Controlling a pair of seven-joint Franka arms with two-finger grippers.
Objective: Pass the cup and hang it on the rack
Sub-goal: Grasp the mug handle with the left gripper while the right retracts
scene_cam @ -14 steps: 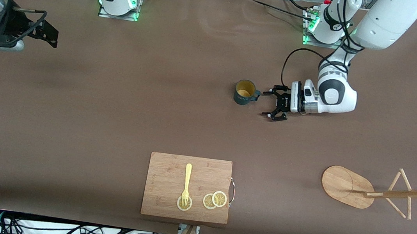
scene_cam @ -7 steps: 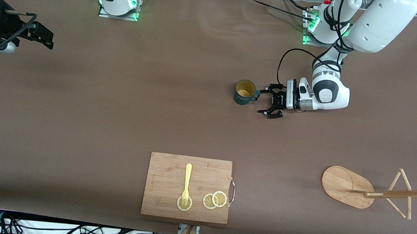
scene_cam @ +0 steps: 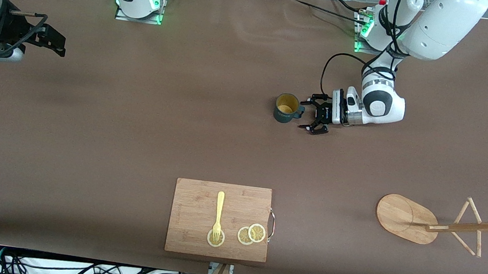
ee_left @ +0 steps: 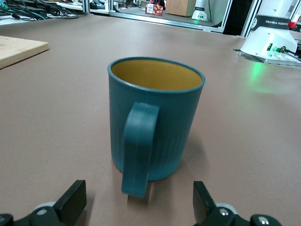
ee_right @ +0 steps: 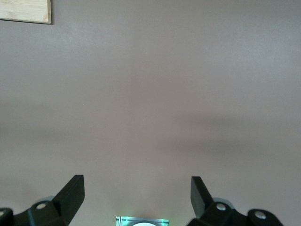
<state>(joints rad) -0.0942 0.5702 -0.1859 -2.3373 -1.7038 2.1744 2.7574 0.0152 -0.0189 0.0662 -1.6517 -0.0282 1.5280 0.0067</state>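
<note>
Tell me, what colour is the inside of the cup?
The cup is yellowish-tan inside and dark teal outside. The left wrist view shows it best.

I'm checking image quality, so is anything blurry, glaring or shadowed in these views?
Left wrist view: cup sharp, background soft, green light glowing on the table. Right wrist view: faint shadow bands. Front view: even light, slight sheen between the bases.

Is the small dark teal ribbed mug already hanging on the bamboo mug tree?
No, the small dark teal ribbed mug stands upright on the brown table, apart from the bamboo mug tree, with the open left hand at its handle.
</note>
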